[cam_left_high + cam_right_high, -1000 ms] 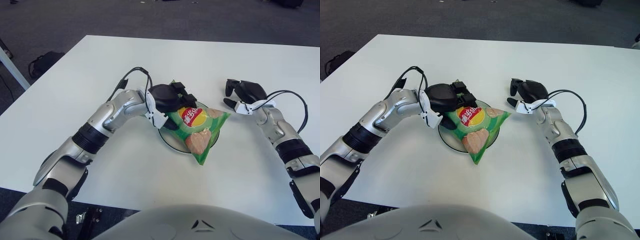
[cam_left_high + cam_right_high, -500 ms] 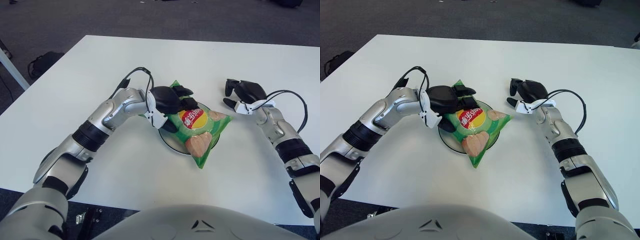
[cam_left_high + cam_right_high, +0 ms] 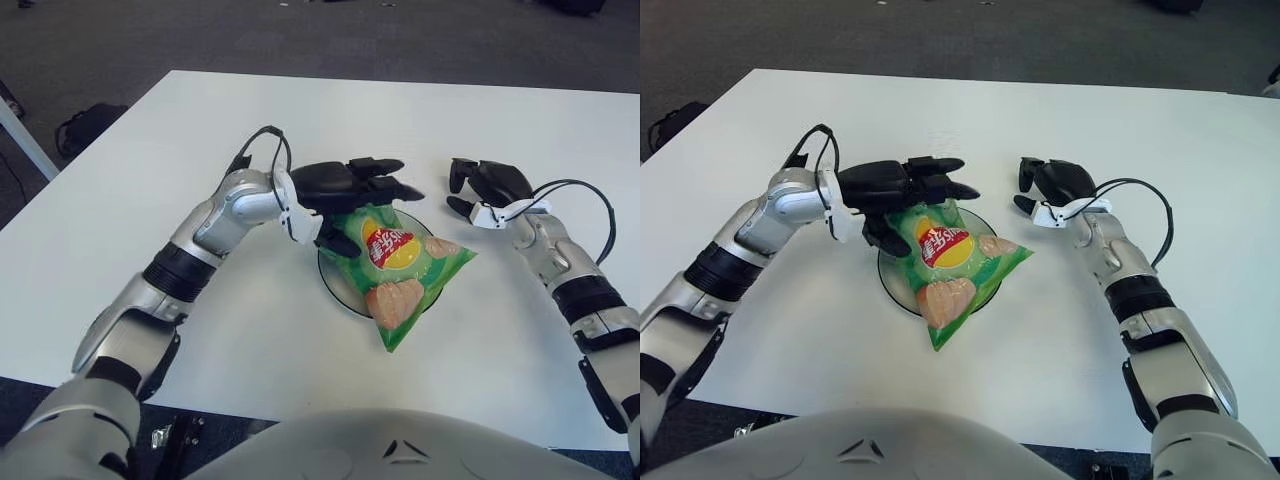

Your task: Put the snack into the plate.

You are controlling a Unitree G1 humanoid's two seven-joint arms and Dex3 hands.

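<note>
A green snack bag [image 3: 400, 262] lies across the dark round plate [image 3: 333, 285] near the middle of the white table, its lower corner hanging past the plate's front rim. My left hand [image 3: 380, 205] hovers over the bag's top left corner. Its long fingers [image 3: 375, 180] are stretched out flat above the bag and the thumb is curled beside the bag's edge, so the hand is open. My right hand [image 3: 470, 190] shows to the right of the plate, fingers relaxed and holding nothing.
The white table [image 3: 300, 110] stretches wide behind and to both sides of the plate. A black bag [image 3: 88, 125] sits on the dark floor past the table's left edge. Black cables loop off both wrists.
My left hand has let go of the bag: its fingers spread out and lifted slightly. The bag settled lower and further right on the plate. The right hand has not moved.
</note>
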